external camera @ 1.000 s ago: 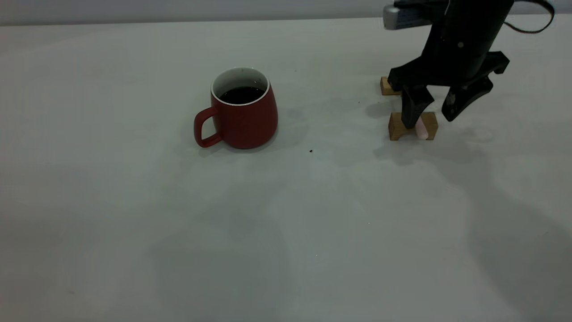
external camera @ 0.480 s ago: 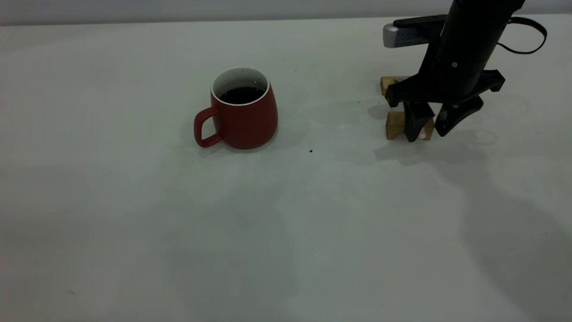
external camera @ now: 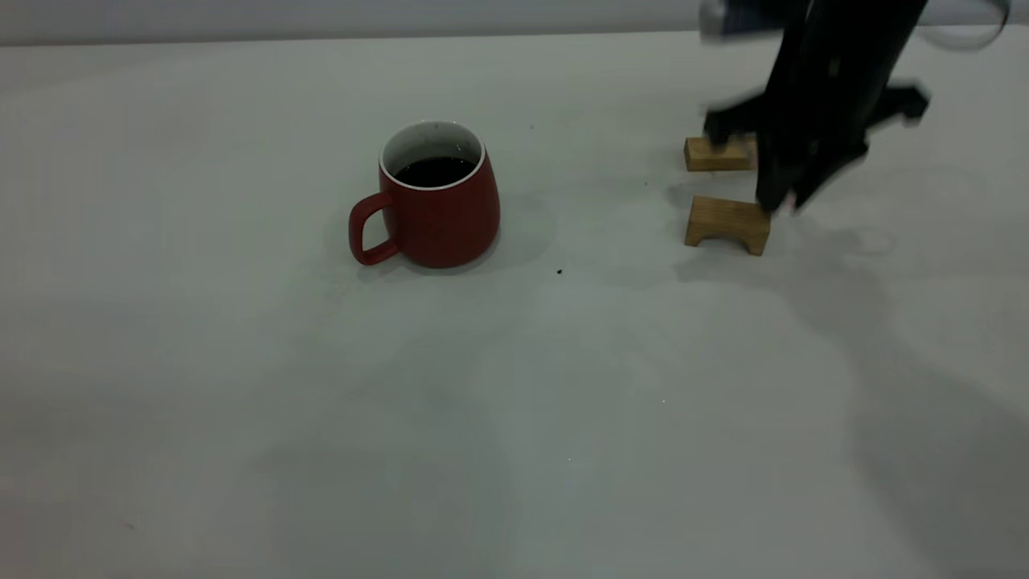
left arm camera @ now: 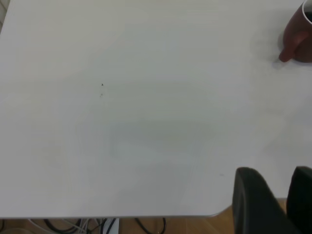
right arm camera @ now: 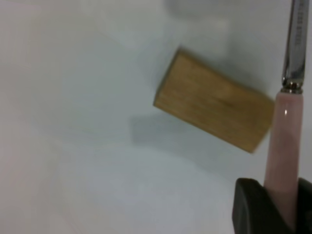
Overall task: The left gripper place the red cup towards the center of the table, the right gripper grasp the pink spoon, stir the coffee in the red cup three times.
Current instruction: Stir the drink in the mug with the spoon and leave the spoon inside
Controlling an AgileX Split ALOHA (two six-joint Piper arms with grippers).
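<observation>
Two black fingers [right arm camera: 253, 204] of the right gripper [external camera: 784, 201] clench the pink spoon [right arm camera: 282, 141] by its handle, above the table [external camera: 514, 402] beside two wooden blocks [external camera: 726, 223]. Motion blur hides the spoon from outside. The red cup [external camera: 438, 201] holds coffee [external camera: 435, 170] near centre. The left gripper [left arm camera: 275, 204], above the table, is cut off, and whether it is open or closed cannot be judged.

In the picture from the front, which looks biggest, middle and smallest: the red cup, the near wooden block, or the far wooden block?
1. The red cup looks biggest by far.
2. The near wooden block.
3. The far wooden block, but it sits farther back and the right gripper partly hides it, so the two blocks may really match.
</observation>
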